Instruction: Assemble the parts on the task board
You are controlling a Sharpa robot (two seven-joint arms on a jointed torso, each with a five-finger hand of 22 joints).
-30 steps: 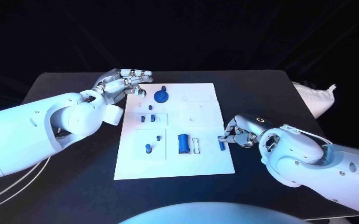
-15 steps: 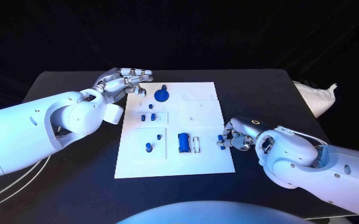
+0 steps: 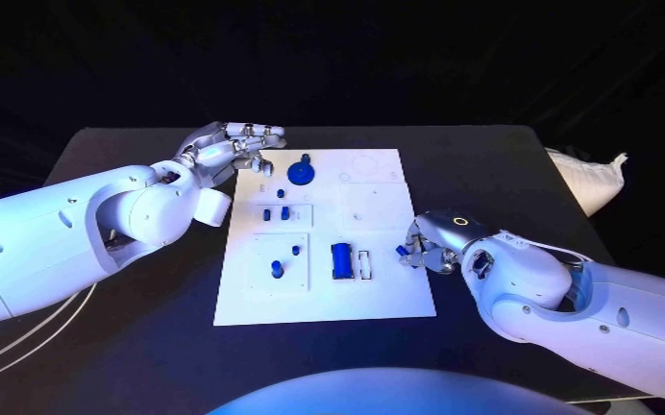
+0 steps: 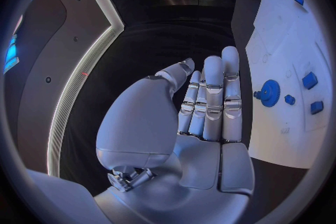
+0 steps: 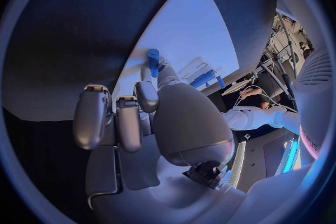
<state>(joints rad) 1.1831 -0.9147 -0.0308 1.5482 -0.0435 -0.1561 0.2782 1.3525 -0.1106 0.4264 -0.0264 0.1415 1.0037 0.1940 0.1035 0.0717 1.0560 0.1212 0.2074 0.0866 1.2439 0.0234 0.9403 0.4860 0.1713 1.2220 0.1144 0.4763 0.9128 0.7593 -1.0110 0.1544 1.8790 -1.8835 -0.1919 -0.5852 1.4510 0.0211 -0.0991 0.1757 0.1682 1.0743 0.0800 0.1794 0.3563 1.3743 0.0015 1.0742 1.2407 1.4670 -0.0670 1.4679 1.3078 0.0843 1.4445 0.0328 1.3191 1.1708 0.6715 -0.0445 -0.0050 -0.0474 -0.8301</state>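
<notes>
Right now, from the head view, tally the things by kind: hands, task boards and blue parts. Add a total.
Hands: 2 (left hand, right hand)
Task board: 1
Blue parts: 8, one held by the right hand
Total: 11

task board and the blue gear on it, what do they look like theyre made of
Task board: looks like a thin, rigid white sheet, probably plastic; flat, matte, with shallow outlined recesses. Blue gear: likely moulded or printed plastic; uniform saturated blue, crisp teeth, no metallic shine. Neither material can be settled from looks alone.
</notes>
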